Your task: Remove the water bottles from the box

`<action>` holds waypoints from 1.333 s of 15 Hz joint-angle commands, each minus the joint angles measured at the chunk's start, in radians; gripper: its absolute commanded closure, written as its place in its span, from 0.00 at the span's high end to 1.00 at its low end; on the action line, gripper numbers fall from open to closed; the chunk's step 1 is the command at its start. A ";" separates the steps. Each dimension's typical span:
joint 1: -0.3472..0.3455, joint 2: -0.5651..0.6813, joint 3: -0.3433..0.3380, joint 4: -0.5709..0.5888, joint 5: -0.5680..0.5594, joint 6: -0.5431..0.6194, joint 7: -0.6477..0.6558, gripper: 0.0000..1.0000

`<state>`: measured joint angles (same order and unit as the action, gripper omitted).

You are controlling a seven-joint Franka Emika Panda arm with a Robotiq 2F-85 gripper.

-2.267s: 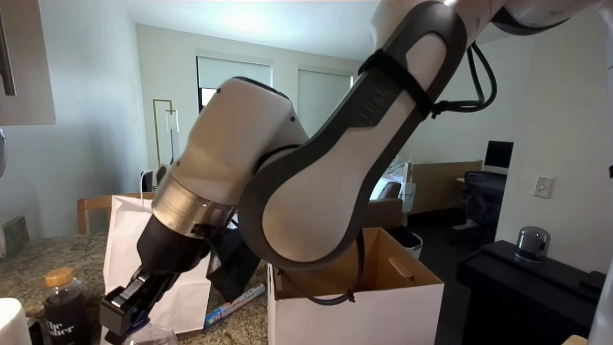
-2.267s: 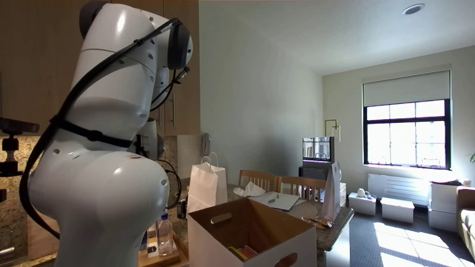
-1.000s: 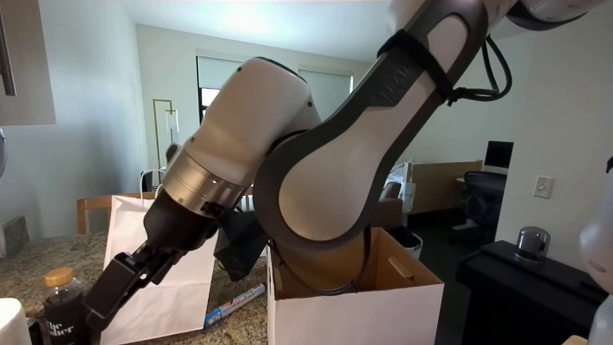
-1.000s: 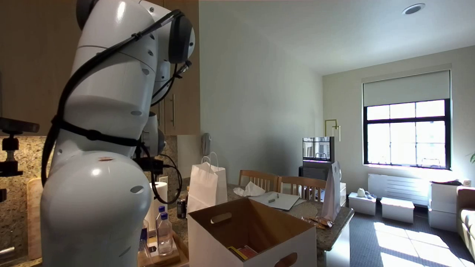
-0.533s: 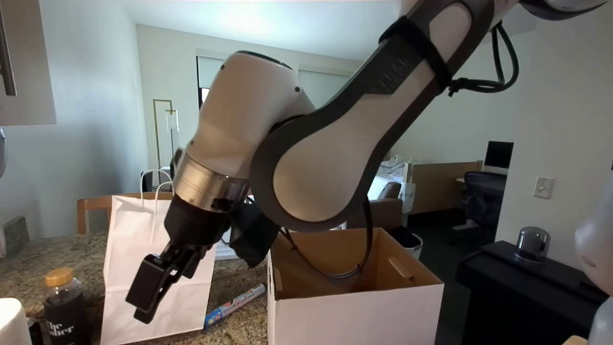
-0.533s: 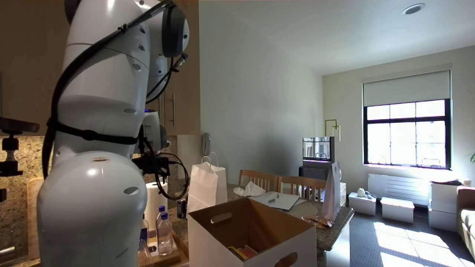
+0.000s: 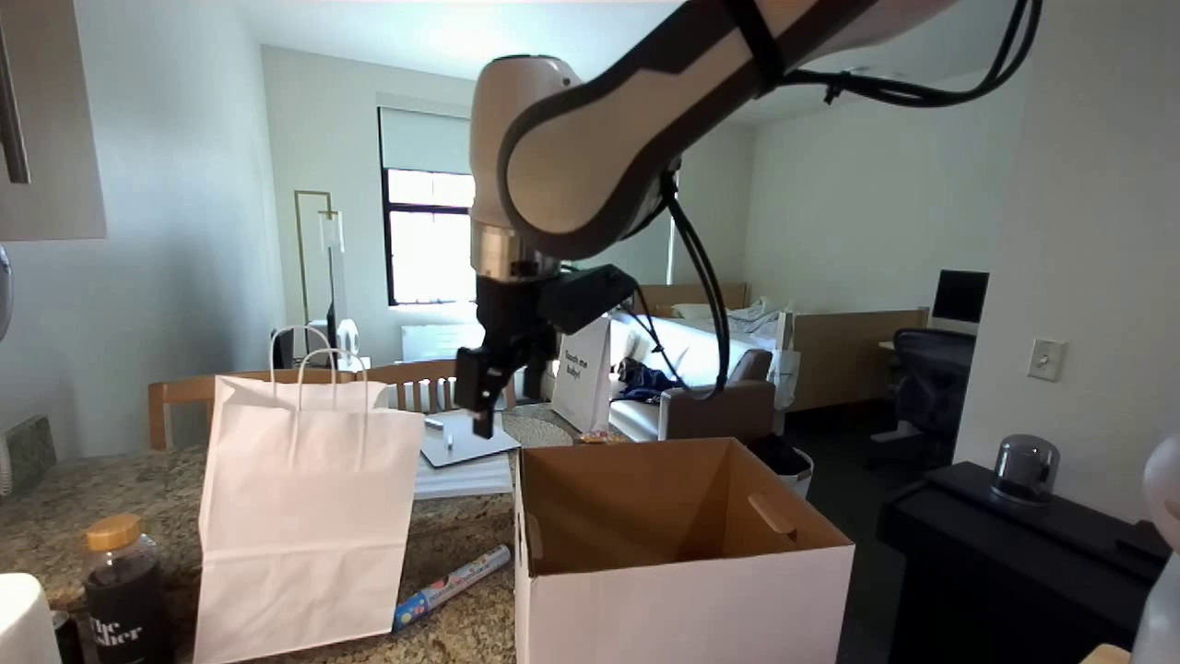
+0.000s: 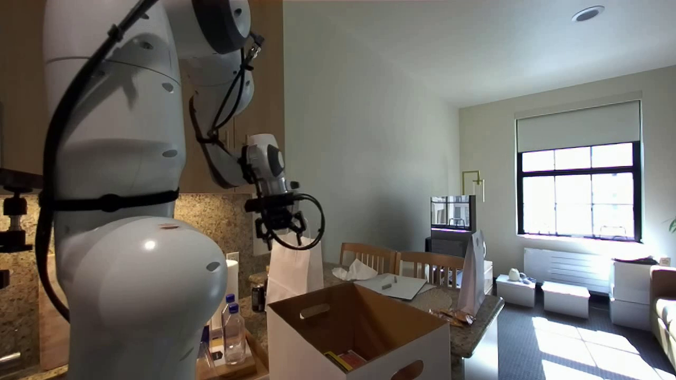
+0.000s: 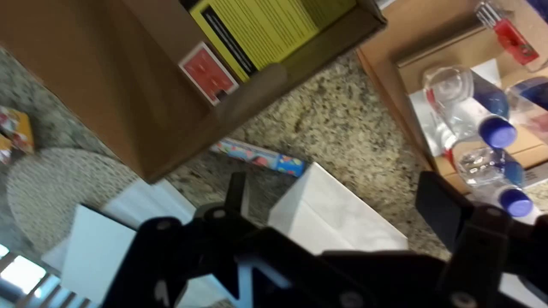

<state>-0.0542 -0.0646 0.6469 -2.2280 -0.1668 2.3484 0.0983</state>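
The gripper [image 9: 338, 201] is hanging over the counter [image 9: 342, 115], its fingers [image 9: 441, 209] spread wide and holding nothing. Down below, off to one side of it, the bottles [image 9: 475, 107] are sitting together in a low box [image 9: 389, 85].

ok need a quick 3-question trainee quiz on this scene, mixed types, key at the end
1. Multiple choice: in the wrist view, what colour are the two caps seen on the water bottles?
A) orange
B) blue
C) green

2. True or false: the hand is shut on one of the bottles.

3. Fill in the blank: in an exterior view, the patterned tube lies between the large cardboard box and the white ____.

Key
1. B
2. False; its fingers stand wide apart with nothing gripped.
3. paper bag
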 commanded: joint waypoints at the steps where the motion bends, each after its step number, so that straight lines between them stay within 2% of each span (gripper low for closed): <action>1: 0.082 -0.078 -0.223 -0.021 0.088 -0.177 -0.048 1.00; 3: 0.108 -0.110 -0.325 -0.066 0.141 -0.224 -0.029 1.00; 6: 0.124 -0.173 -0.423 -0.158 0.232 -0.226 0.015 1.00; 11: 0.134 -0.264 -0.517 -0.312 0.415 -0.152 0.050 1.00; 13: 0.127 -0.281 -0.528 -0.345 0.441 -0.133 0.073 1.00; 16: 0.102 -0.290 -0.493 -0.359 0.333 -0.072 0.193 1.00; 20: 0.089 -0.283 -0.431 -0.329 0.106 -0.112 0.337 1.00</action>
<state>0.0533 -0.3246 0.1671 -2.5546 0.0588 2.2581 0.3452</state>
